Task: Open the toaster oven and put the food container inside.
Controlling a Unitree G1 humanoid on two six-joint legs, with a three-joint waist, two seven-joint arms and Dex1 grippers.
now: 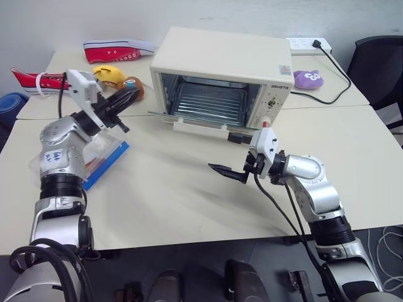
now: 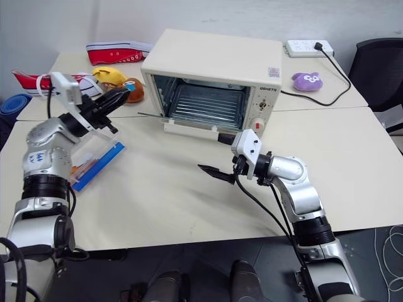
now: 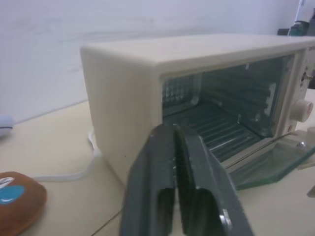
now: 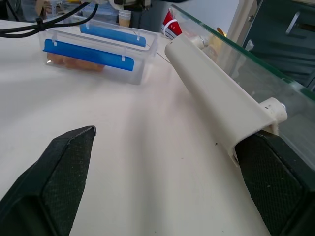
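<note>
A: Where does the food container (image 2: 94, 160) lie?

B: Near the left edge of the tabletop (image 2: 189, 201), well apart from the toaster oven (image 2: 211, 82), which stands toward the far edge with its glass door (image 1: 189, 119) only partly lowered and the rack exposed.

A: And the hands?

B: The left gripper (image 2: 116, 95) hangs above and just beyond the container, fingers pressed together and holding nothing, pointing toward the oven's side. The right gripper (image 1: 230, 173) rests spread wide and empty near the middle of the tabletop, just in front of the door handle (image 4: 216, 103).

A: Which relation governs the coming move?

B: The container sits below and behind the left fingers (its long axis, marked by the blue clips, runs obliquely toward the oven). The left arm is clearly nearer; it probably must open, drop back, and straddle the short width.
</note>
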